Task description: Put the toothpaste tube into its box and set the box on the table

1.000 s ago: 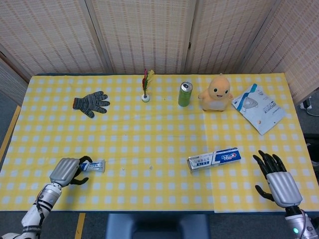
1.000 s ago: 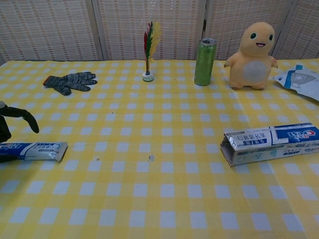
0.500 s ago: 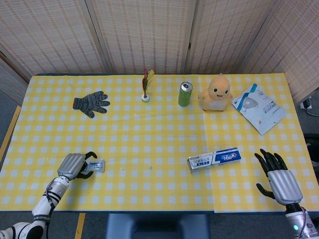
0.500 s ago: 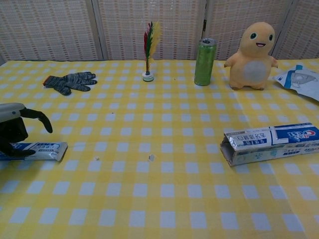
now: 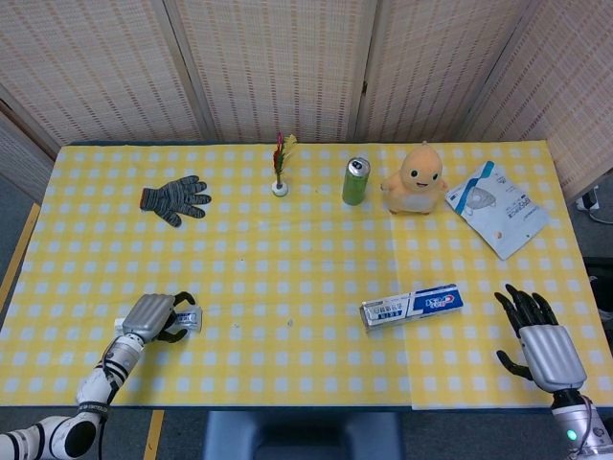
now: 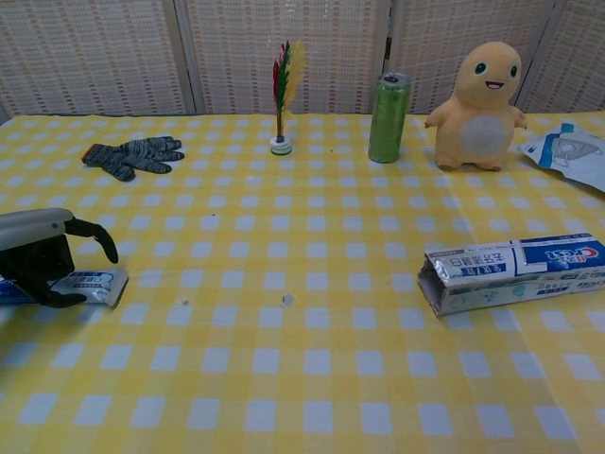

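One toothpaste tube (image 5: 182,319) lay flat at the bench's (image 5: 306,259) near-left, left hand (image 5: 153,317) curled over it, grip unclear. One box (image 5: 411,306) lay well right, open-ended. Right hand (image 5: 538,340) spread, empty. One glove (image 5: 174,199), shuttlecock (image 5: 280,165), can (image 5: 355,181), plush (image 5: 416,179), pouch (image 5: 496,208) sat behind.

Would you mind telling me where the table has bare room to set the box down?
The cloth between the toothpaste tube and the box lies bare, as does the stretch below the glove. The back edge is crowded: shuttlecock, can, plush toy, packet.
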Robot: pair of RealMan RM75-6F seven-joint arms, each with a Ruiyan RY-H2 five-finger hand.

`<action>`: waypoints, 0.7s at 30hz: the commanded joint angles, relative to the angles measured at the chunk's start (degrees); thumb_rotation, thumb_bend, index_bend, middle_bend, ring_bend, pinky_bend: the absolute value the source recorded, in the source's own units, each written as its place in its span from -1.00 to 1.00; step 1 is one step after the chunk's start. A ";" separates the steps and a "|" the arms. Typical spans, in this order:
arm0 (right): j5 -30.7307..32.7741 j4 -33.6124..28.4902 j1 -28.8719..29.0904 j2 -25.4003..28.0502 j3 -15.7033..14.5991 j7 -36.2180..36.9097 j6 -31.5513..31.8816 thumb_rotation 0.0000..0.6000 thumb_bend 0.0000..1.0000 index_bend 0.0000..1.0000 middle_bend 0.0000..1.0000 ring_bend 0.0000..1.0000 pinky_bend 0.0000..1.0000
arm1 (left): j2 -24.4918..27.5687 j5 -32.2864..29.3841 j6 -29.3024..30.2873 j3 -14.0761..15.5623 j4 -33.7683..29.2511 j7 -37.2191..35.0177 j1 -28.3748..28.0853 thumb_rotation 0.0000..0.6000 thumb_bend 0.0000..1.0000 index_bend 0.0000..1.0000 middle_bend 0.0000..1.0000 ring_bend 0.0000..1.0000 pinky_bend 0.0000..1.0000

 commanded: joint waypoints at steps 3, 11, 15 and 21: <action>0.09 0.03 -0.02 -0.04 0.04 -0.05 0.10 1.00 -0.38 -1.00 -1.00 -1.00 -1.00 | -0.52 -0.66 -0.26 0.12 0.92 -0.39 -0.48 1.00 -0.31 -0.29 1.00 1.00 1.00; 0.37 0.14 0.10 -0.21 0.08 -0.31 -0.11 1.00 -0.38 -1.00 -1.00 -1.00 -1.00 | -0.43 -1.34 -0.63 0.90 1.60 -0.25 -0.94 1.00 -0.31 -0.21 1.00 1.00 1.00; 0.48 0.12 0.21 -0.30 0.05 -0.51 -0.35 1.00 -0.38 -1.00 -1.00 -1.00 -1.00 | -0.52 -1.33 -0.46 1.09 1.80 -0.56 -1.01 1.00 -0.31 -0.14 1.00 1.00 1.00; 0.33 0.03 0.17 -0.40 -0.09 -0.77 -0.24 1.00 -0.38 -1.00 -1.00 -1.00 -1.00 | -1.17 -0.57 0.47 1.29 2.66 -1.22 -0.92 1.00 -0.31 0.16 1.00 1.00 1.00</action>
